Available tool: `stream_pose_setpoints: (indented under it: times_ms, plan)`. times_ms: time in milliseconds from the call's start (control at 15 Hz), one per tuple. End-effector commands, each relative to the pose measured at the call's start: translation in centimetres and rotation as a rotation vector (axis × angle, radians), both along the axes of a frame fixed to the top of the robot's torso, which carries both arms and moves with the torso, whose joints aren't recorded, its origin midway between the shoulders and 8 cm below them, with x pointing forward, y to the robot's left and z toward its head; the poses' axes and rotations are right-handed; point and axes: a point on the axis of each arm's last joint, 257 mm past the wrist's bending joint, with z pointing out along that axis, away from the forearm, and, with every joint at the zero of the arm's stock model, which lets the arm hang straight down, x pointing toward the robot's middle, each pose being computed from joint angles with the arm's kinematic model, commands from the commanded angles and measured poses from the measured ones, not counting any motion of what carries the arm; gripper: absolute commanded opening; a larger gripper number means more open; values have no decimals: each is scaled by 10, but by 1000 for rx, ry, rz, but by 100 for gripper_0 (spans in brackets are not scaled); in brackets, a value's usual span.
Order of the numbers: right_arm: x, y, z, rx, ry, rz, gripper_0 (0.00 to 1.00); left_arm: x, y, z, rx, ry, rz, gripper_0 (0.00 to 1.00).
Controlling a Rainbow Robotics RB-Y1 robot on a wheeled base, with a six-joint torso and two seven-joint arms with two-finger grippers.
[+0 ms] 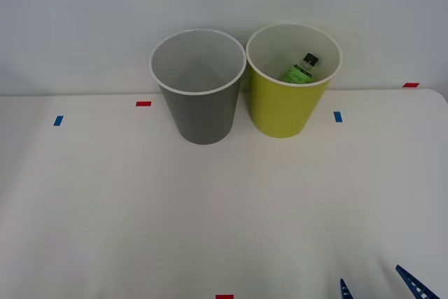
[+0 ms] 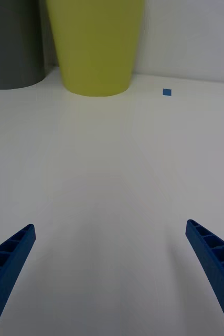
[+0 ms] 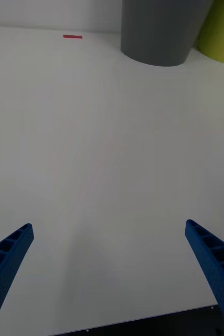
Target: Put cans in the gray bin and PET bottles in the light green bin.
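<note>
**Sorting station with the bottle already binned**

A white table (image 1: 105,208) stands against a pale wall, marked with small red and blue tape tabs (image 1: 143,103). At its far edge two round tapered plastic bins stand just beside each other: the gray bin (image 1: 203,113) with white rim on my left, the yellow-green bin (image 1: 285,106) with white rim on my right. The small clear PET bottle (image 1: 301,69), green label and black cap, lies tilted inside the yellow-green bin. What I can see of the gray bin's interior holds nothing, and no can lies on the table.

My right gripper (image 1: 378,286) sits low at the near table edge, fingers spread wide and holding nothing. My left gripper (image 3: 109,273) hangs over the near left part of the table, likewise spread and empty.

I judge the bottle step complete; no item is left in sight to sort.
</note>
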Motion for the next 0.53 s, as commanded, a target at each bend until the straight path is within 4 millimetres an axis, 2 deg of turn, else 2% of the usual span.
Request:
stream_pose_setpoints:
  times_ms: [67, 533]
  plan:
    - [0, 0, 0, 0, 0, 0, 100, 0, 0, 0, 0, 0, 0, 100]
    - [0, 0, 0, 0, 0, 0, 100, 0, 0, 0, 0, 0, 0, 100]
